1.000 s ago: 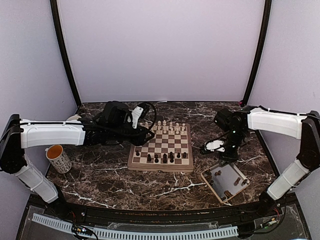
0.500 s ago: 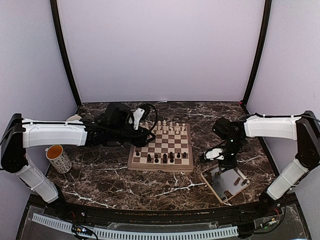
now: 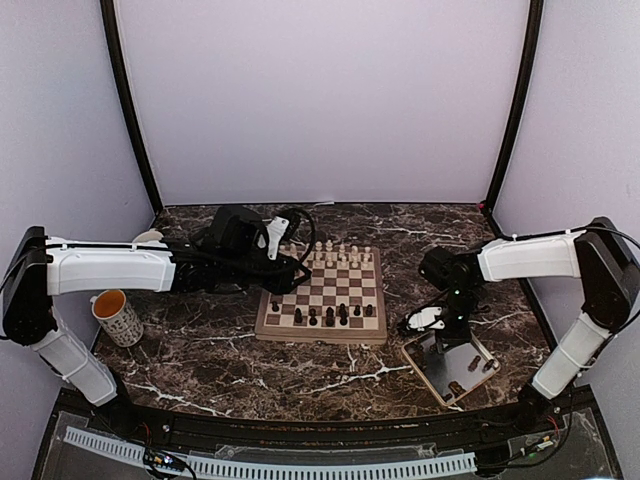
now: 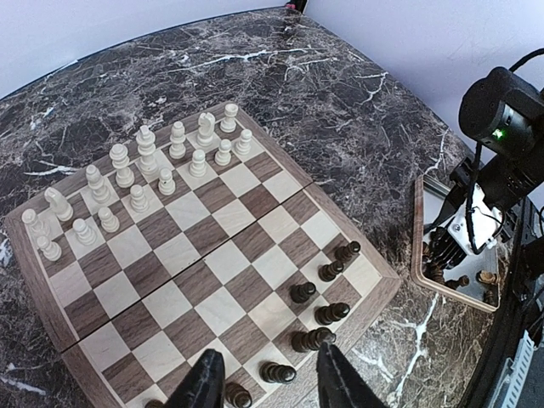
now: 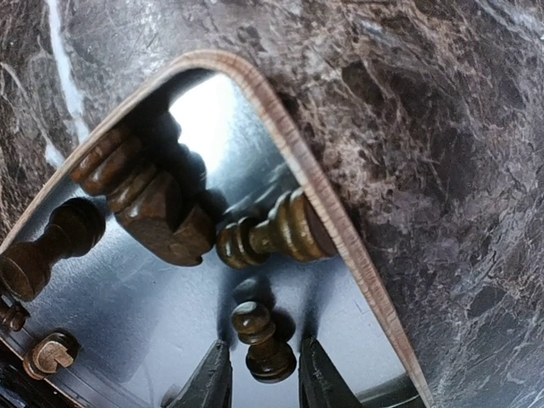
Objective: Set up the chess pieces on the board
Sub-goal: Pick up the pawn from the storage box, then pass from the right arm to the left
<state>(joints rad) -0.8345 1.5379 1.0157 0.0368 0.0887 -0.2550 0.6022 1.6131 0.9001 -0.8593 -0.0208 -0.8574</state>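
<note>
Dark pawn [image 5: 255, 323] between tips of right tool [image 5: 263, 350], grip unclear; left tool [image 4: 268, 361] agape.

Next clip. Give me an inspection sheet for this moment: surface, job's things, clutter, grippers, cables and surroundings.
Surface: dark marbled table.
Job's things: board at centre; some dark chess pieces stand on its near rows, while others lie in the tray to its right; cream pieces fill the far rows.
Clutter: patterned mug at the left.
Grippers: left gripper is above the board's near rows, jaws apart, holding nothing. Right gripper is down in the tray with its jaws either side of a dark pawn; cannot tell if clamped.
Cables: black cable looped at the left wrist.
Surroundings: pale lilac walls, black corner posts.
</note>
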